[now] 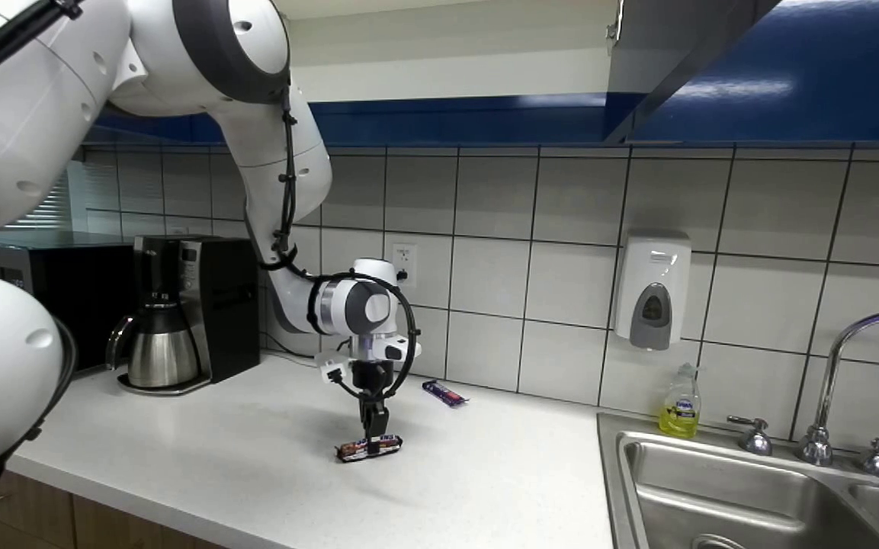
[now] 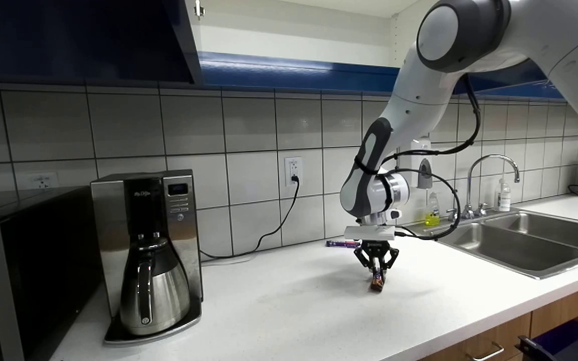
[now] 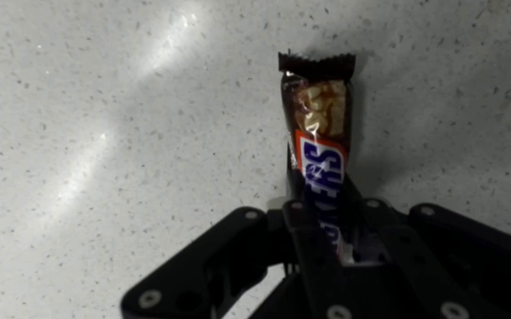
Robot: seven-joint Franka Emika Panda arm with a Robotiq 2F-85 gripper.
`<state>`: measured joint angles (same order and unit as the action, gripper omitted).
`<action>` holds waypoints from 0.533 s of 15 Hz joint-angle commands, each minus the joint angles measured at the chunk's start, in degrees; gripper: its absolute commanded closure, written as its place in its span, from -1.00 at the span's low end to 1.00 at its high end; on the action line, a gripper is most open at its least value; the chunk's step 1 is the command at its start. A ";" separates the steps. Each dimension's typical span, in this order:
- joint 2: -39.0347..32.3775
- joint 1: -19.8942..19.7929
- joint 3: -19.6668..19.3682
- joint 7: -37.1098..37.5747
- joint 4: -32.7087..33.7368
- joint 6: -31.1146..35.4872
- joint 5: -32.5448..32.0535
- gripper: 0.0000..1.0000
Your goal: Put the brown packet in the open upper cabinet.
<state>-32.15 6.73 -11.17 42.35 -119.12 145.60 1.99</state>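
Our gripper [image 2: 378,269] pinches the packet [image 3: 320,141] down at the counter [image 1: 485,473]; whether the packet touches it or hangs just above, we cannot tell. The cabinet [image 1: 447,65] is open overhead. We judge only the grasp done so far; the lift, the reach inside and the release are all left to us.

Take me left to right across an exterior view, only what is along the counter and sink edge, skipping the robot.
Black microwave, coffee maker, brown packet, purple packet, yellow dish soap bottle, tap handle, curved faucet.
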 commanded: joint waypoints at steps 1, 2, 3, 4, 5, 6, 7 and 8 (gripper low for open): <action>3.95 0.24 -0.07 -1.19 -1.91 -0.51 -1.59 0.91; 4.85 0.14 0.14 -2.23 -2.35 -0.77 -1.96 0.91; 5.94 0.06 0.33 -3.80 -3.05 -0.84 -2.64 0.91; 6.83 0.03 0.50 -5.23 -3.66 -0.83 -3.36 0.91; 7.74 -0.01 0.73 -7.29 -4.41 -0.94 -4.41 0.91; 8.61 -0.09 0.99 -9.48 -5.15 -0.99 -5.47 0.91; 9.55 -0.19 1.32 -11.93 -6.08 -1.09 -6.35 0.91; 10.46 -0.24 1.57 -14.13 -6.97 -1.26 -7.11 0.91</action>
<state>-26.48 6.93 -10.67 34.25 -122.09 145.52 -2.48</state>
